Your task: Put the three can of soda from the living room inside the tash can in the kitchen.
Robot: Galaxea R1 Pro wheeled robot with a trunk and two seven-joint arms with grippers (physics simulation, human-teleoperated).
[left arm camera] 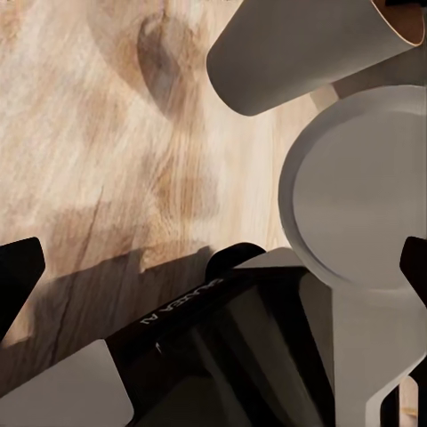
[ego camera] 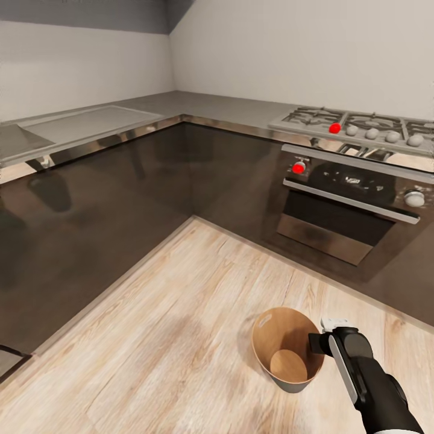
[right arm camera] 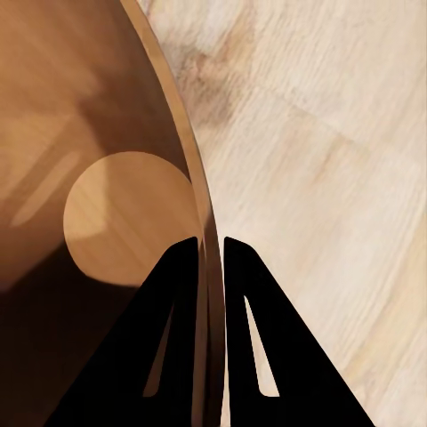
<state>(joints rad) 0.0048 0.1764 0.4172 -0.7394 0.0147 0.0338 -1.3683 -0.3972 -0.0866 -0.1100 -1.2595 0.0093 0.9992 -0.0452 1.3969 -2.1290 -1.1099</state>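
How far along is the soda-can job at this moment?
Done: nothing visible; the trash can on the kitchen floor looks empty inside. In hand: the right hand pinches the trash can's rim, one finger inside, one outside. Left: all three cans, apparently.

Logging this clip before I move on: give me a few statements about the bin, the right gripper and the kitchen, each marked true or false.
1. The trash can stands upright on the wood floor. True.
2. A soda can lies inside the trash can. False: its brown base is bare.
3. The right gripper straddles the trash can's rim, one finger inside, one outside. True.
4. The oven door hangs open. False: it is closed.
5. The hob sits above the oven. True.
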